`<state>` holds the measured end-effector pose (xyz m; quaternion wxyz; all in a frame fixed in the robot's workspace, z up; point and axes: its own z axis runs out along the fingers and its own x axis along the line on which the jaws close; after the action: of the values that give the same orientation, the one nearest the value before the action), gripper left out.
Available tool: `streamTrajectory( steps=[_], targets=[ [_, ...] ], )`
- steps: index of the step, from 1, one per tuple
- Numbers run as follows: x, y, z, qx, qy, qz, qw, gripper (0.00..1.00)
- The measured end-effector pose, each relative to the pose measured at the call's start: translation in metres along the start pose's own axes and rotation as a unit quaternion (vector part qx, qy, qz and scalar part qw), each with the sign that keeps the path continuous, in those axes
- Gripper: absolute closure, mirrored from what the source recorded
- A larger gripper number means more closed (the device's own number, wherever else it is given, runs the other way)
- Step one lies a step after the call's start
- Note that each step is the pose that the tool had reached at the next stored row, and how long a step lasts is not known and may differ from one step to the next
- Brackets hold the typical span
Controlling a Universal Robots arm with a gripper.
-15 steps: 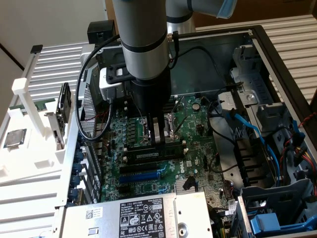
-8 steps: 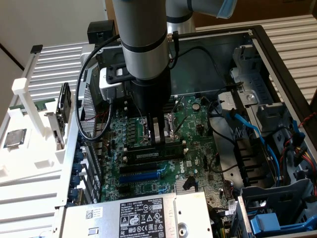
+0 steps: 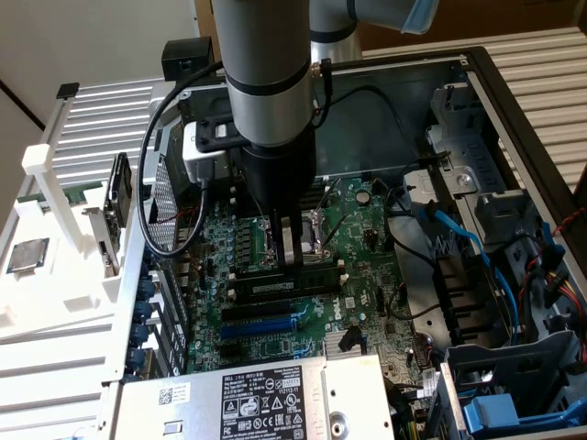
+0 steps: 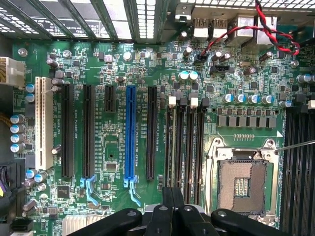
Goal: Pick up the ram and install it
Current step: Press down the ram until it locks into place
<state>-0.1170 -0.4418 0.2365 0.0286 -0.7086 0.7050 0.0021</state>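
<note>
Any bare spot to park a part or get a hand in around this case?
Bare: slatted surface outside the case, exterior view's right; grey case panel beyond the motherboard, one black cable crossing. Crowded: gripper over the memory slots; blue cables beside the board.

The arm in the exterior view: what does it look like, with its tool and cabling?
A thick grey cylindrical arm with a pale blue joint cap leads into a black gripper. A silver-and-black box sits beside the wrist, and a black looping cable hangs off it. The jaws are black.
</note>
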Motion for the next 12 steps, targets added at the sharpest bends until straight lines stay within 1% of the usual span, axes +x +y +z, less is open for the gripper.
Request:
streamTrajectory(
  steps=[3, 5, 10, 12],
  targets=[
    [-0.0006, -0.0011, -0.0005, -0.0027, -0.0002, 0.000, 1.0000, 0.90],
    [-0.0017, -0.0016, -0.0006, -0.0038, -0.0001, 0.000, 1.0000, 0.90],
    [-0.0025, -0.0020, -0.0006, -0.0042, -0.0001, 0.001, 1.0000, 0.90],
    [-0.0030, -0.0022, -0.0006, -0.0050, -0.0001, 0.001, 1.0000, 0.90]
  ],
)
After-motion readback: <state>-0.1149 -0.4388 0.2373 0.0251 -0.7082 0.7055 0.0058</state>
